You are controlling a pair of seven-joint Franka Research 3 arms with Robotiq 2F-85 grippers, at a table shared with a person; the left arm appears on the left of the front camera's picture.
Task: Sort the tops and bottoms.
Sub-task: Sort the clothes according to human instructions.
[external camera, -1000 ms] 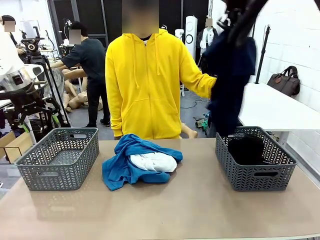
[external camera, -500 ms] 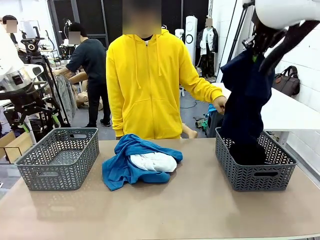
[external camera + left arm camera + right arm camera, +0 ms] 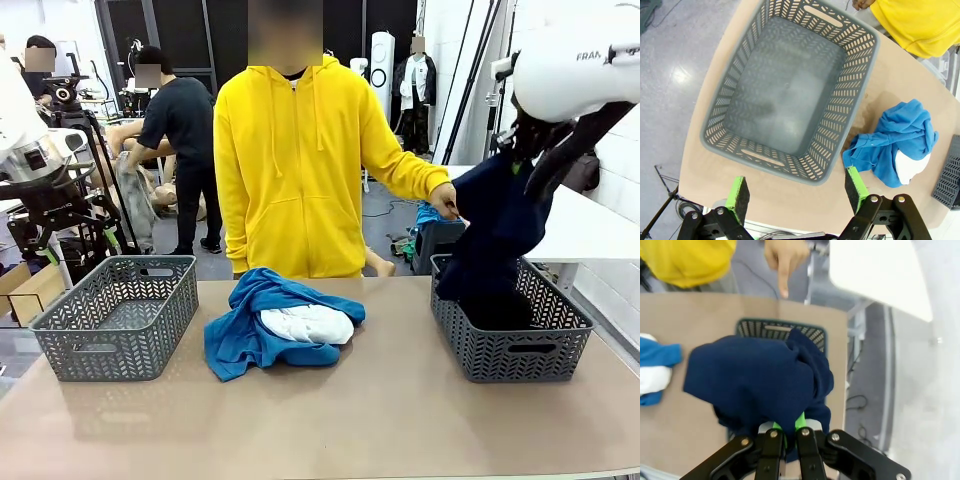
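Observation:
My right gripper (image 3: 517, 163) (image 3: 790, 432) is shut on the dark navy garment (image 3: 492, 232) (image 3: 760, 385), which hangs from it down into the right grey basket (image 3: 510, 345) (image 3: 780, 330). A black garment (image 3: 495, 308) lies in that basket under the navy cloth. The bright blue garment (image 3: 250, 320) (image 3: 900, 142) lies bunched at the table's middle with the white garment (image 3: 308, 323) (image 3: 912, 167) on it. My left gripper (image 3: 797, 192) stands open high above the near edge of the left grey basket (image 3: 115, 315) (image 3: 790, 90), nothing between its fingers.
A person in a yellow hoodie (image 3: 290, 160) stands at the far side; one hand (image 3: 443, 200) (image 3: 785, 260) is at the navy cloth's far edge, a finger pointing down toward the right basket. A white table (image 3: 560, 215) stands behind at the right.
My right gripper has come down and to the right with the navy garment, whose lower part has sunk into the right basket. The left arm and the blue-white pile have not moved.

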